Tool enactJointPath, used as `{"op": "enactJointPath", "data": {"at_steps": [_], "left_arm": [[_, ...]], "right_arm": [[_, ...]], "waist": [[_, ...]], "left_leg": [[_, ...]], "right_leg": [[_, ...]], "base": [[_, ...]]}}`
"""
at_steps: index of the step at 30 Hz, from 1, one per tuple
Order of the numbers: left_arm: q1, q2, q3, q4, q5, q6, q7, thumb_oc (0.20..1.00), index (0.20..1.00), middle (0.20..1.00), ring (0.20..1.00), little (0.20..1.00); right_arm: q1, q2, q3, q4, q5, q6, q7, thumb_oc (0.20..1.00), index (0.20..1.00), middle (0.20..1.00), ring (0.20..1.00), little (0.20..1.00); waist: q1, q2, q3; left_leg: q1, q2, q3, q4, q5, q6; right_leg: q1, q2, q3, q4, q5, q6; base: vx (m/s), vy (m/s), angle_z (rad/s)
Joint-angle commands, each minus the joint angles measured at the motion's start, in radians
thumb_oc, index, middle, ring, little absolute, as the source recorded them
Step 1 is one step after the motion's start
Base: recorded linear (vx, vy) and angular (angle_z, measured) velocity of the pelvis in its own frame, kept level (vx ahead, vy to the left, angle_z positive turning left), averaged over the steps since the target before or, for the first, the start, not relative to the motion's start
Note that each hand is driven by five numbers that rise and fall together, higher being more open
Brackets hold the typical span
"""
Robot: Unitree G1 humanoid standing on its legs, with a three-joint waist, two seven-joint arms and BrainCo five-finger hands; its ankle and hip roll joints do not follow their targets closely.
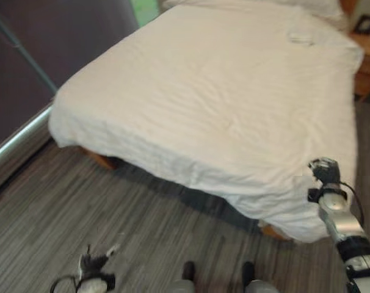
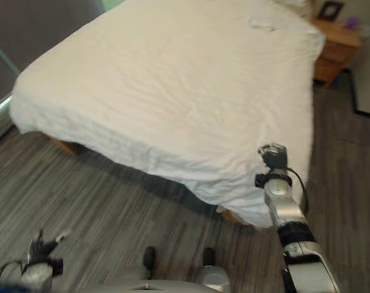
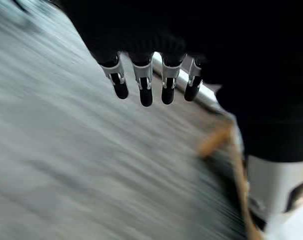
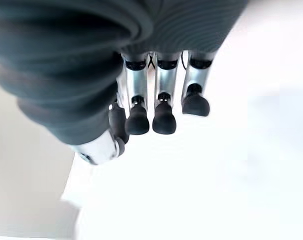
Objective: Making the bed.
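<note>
Bed (image 1: 221, 91): standing ahead of the robot on the striped wooden floor (image 1: 81, 213), reaching away toward the nightstand (image 2: 337, 46) at its far corner.
Duvet (image 2: 173, 85): white, lying spread over the whole mattress and hanging over the near edge; shallow creases are running across the top, and the near right corner is drooping low toward the floor.
Small white item (image 1: 301, 38): resting on the duvet near the far end; what it is cannot be told.
Step in hand: judging from the layout, the cover is already lying on, and the robot is approaching the near right corner to straighten or smooth it.
Right hand (image 2: 272, 155): hovering raised at the end of an extended forearm, just in front of the drooping corner; in the right wrist view its fingers (image 4: 164, 117) are hanging loosely bent over the white cloth, grasping nothing.
Left hand (image 1: 94, 264): hanging low at the robot's side above the floor, well apart from the bed; its fingers (image 3: 144, 92) are pointing out relaxed and empty.
Next move: probably calling for the right hand to be lowering onto the corner, pinching the hem, and drawing it taut and level.
</note>
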Motion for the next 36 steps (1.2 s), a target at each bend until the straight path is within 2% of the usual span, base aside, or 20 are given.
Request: {"op": "enactJointPath", "data": {"at_steps": [1, 3, 7, 8, 12, 13, 14, 17, 19, 24, 25, 27, 30, 31, 32, 33, 34, 36], "left_arm": [[-0.081, 0.048, -0.02, 0.066, -0.075, -0.019, -0.027, 1.0, 1.0, 1.0, 1.0, 1.0], [-0.096, 0.006, -0.062, 0.193, -0.112, -0.028, -0.055, 1.0, 1.0, 1.0, 1.0, 1.0], [-0.112, -0.015, -0.104, 0.253, -0.116, -0.04, -0.072, 1.0, 1.0, 1.0, 1.0, 1.0], [-0.133, -0.036, -0.147, 0.279, -0.101, -0.047, -0.078, 1.0, 1.0, 1.0, 1.0, 1.0], [-0.159, -0.059, -0.201, 0.257, -0.073, -0.052, -0.09, 1.0, 1.0, 1.0, 1.0, 1.0], [-0.17, -0.054, -0.239, 0.195, -0.026, -0.063, -0.1, 1.0, 1.0, 1.0, 1.0, 1.0], [-0.166, -0.047, -0.257, 0.153, -0.001, -0.068, -0.105, 1.0, 1.0, 1.0, 1.0, 1.0], [-0.144, -0.039, -0.263, 0.071, 0.002, -0.071, -0.125, 1.0, 1.0, 1.0, 1.0, 1.0], [-0.112, -0.044, -0.234, 0.057, -0.025, -0.067, -0.144, 1.0, 1.0, 1.0, 1.0, 1.0], [-0.09, -0.061, -0.166, 0.076, -0.074, -0.056, -0.158, 1.0, 1.0, 1.0, 1.0, 1.0], [-0.094, -0.056, -0.165, 0.067, -0.066, -0.056, -0.155, 1.0, 1.0, 1.0, 1.0, 1.0], [-0.095, -0.053, -0.165, 0.057, -0.062, -0.054, -0.156, 1.0, 1.0, 1.0, 1.0, 1.0], [-0.122, -0.034, -0.169, -0.044, -0.039, -0.051, -0.14, 1.0, 1.0, 1.0, 1.0, 1.0], [-0.137, -0.028, -0.175, -0.093, -0.029, -0.053, -0.132, 1.0, 1.0, 1.0, 1.0, 1.0], [-0.137, -0.028, -0.175, -0.094, -0.029, -0.053, -0.132, 1.0, 1.0, 1.0, 1.0, 1.0], [-0.195, -0.007, -0.239, -0.23, 0.065, -0.049, -0.139, 1.0, 1.0, 1.0, 1.0, 1.0], [-0.195, -0.005, -0.239, -0.231, 0.066, -0.049, -0.139, 1.0, 1.0, 1.0, 1.0, 1.0], [-0.225, 0.015, -0.27, -0.353, 0.128, -0.045, -0.146, 1.0, 1.0, 1.0, 1.0, 1.0]], "right_arm": [[-0.18, 0.022, 0.002, 0.01, 0.153, -0.138, 0.032, 0.2, 0.2, 0.2, 0.2, 0.2], [-0.253, 0.054, -0.009, 0.042, 0.24, -0.191, 0.047, 0.2, 0.2, 0.2, 0.2, 0.2], [-0.302, 0.054, -0.024, 0.103, 0.288, -0.219, 0.045, 0.2, 0.2, 0.2, 0.2, 0.2], [-0.321, 0.047, -0.04, 0.167, 0.302, -0.225, 0.038, 0.2, 0.2, 0.2, 0.2, 0.2], [-0.301, 0.006, -0.053, 0.241, 0.257, -0.204, 0.021, 0.2, 0.2, 0.2, 0.2, 0.2], [-0.265, -0.058, -0.031, 0.277, 0.157, -0.163, 0.025, 0.2, 0.2, 0.2, 0.2, 0.2], [-0.241, -0.091, -0.027, 0.285, 0.118, -0.148, 0.029, 0.2, 0.2, 0.2, 0.2, 0.2], [-0.159, -0.136, -0.06, 0.298, 0.085, -0.132, 0.036, 0.2, 0.2, 0.2, 0.2, 0.2], [-0.048, -0.179, -0.187, 0.346, 0.12, -0.128, 0.035, 0.2, 0.2, 0.2, 0.2, 0.2], [0.126, -0.24, -0.328, 0.353, 0.115, -0.11, 0.04, 0.2, 0.2, 0.2, 0.2, 0.2], [0.178, -0.254, -0.368, 0.392, 0.106, -0.094, 0.048, 0.2, 0.2, 0.2, 0.2, 0.2], [0.192, -0.254, -0.378, 0.412, 0.107, -0.09, 0.052, 0.2, 0.2, 0.2, 0.2, 0.2], [0.248, -0.226, -0.361, 0.403, 0.06, -0.067, 0.076, 0.2, 0.2, 0.2, 0.2, 0.2], [0.267, -0.212, -0.344, 0.384, 0.038, -0.066, 0.08, 0.511, 0.511, 0.511, 0.511, 0.511], [0.267, -0.211, -0.344, 0.384, 0.038, -0.066, 0.08, 1.0, 1.0, 1.0, 1.0, 1.0], [0.344, -0.129, -0.282, 0.249, -0.028, -0.055, 0.106, 1.0, 1.0, 1.0, 1.0, 1.0], [0.346, -0.127, -0.283, 0.246, -0.029, -0.054, 0.105, 1.0, 1.0, 1.0, 1.0, 1.0], [0.418, -0.054, -0.258, 0.095, -0.084, -0.061, 0.104, 1.0, 1.0, 1.0, 1.0, 1.0]], "waist": [[0.05, -0.043, 0.013], [0.065, -0.013, 0.033], [0.067, 0.007, 0.043], [0.068, 0.026, 0.053], [0.063, 0.048, 0.071], [0.054, 0.062, 0.089], [0.053, 0.069, 0.094], [0.044, 0.077, 0.1], [0.023, 0.087, 0.106], [-0.036, 0.067, 0.099], [-0.066, 0.051, 0.084], [-0.075, 0.043, 0.078], [-0.101, 0.004, 0.071], [-0.107, -0.01, 0.069], [-0.106, -0.011, 0.07], [-0.126, -0.048, 0.063], [-0.127, -0.053, 0.063], [-0.14, -0.076, 0.054]], "left_leg": [[0.118, 0.002, -0.002, 0.002, -0.14, -0.015], [0.049, 0.006, -0.031, 0.002, -0.105, -0.035], [0.001, 0.007, -0.044, 0.002, -0.085, -0.046], [-0.039, 0.006, -0.041, 0.002, -0.067, -0.055], [-0.081, 0.007, -0.028, 0.002, -0.054, -0.061], [-0.098, 0.009, -0.023, 0.002, -0.049, -0.062], [-0.105, 0.008, -0.017, 0.002, -0.049, -0.063], [-0.119, 0.003, -0.012, 0.002, -0.049, -0.06], [-0.105, 0.004, 0.014, 0.002, -0.066, -0.058], [-0.04, -0.005, 0.07, 0.002, -0.11, -0.037], [0.014, -0.015, 0.098, 0.002, -0.141, -0.02], [0.041, -0.022, 0.11, 0.002, -0.152, -0.011], [0.123, -0.039, 0.142, 0.002, -0.175, 0.015], [0.144, -0.044, 0.149, 0.002, -0.178, 0.022], [0.145, -0.044, 0.15, 0.002, -0.178, 0.022], [0.186, -0.046, 0.165, 0.002, -0.185, 0.035], [0.184, -0.05, 0.164, 0.002, -0.181, 0.035], [0.202, -0.053, 0.166, 0.002, -0.184, 0.042]], "right_leg": [[-0.211, -0.044, -0.006, 0.012, 0.069, 0.028], [-0.24, -0.049, -0.031, 0.012, 0.06, 0.022], [-0.266, -0.052, -0.046, 0.012, 0.054, 0.019], [-0.292, -0.056, -0.053, 0.012, 0.049, 0.019], [-0.319, -0.056, -0.053, 0.012, 0.042, 0.019], [-0.336, -0.051, -0.046, 0.012, 0.04, 0.02], [-0.345, -0.049, -0.039, 0.012, 0.04, 0.02], [-0.361, -0.047, -0.032, 0.012, 0.04, 0.023], [-0.36, -0.04, -0.018, 0.012, 0.032, 0.028], [-0.335, -0.041, 0.009, 0.012, 0.043, 0.037], [-0.314, -0.041, 0.03, 0.012, 0.055, 0.045], [-0.303, -0.041, 0.039, 0.012, 0.063, 0.048], [-0.265, -0.043, 0.066, 0.012, 0.087, 0.06], [-0.255, -0.043, 0.07, 0.012, 0.093, 0.065], [-0.254, -0.043, 0.071, 0.012, 0.092, 0.065], [-0.223, -0.044, 0.063, 0.019, 0.101, 0.079], [-0.224, -0.048, 0.064, 0.018, 0.105, 0.079], [-0.212, -0.055, 0.046, 0.03, 0.112, 0.093]], "base": [[-0.07, -0.088, 0.56], [-0.07, -0.082, 0.51], [-0.03, -0.062, 0.41], [-0.02, -0.044, 0.06], [-0.04, -0.019, 0.11], [-0.05, 0.007, -0.03], [-0.08, 0.017, -0.12], [-0.04, 0.019, -0.18], [-0.01, 0.081, -0.19], [0.0, 0.096, -0.21], [0.05, 0.116, -0.34], [0.04, 0.106, -0.32], [-0.01, 0.107, -0.51], [-0.04, 0.06, -0.39], [-0.15, 0.102, -0.55], [-0.13, 0.065, -0.47], [-0.18, 0.075, -0.39], [-0.11, 0.019, -0.13]]}}
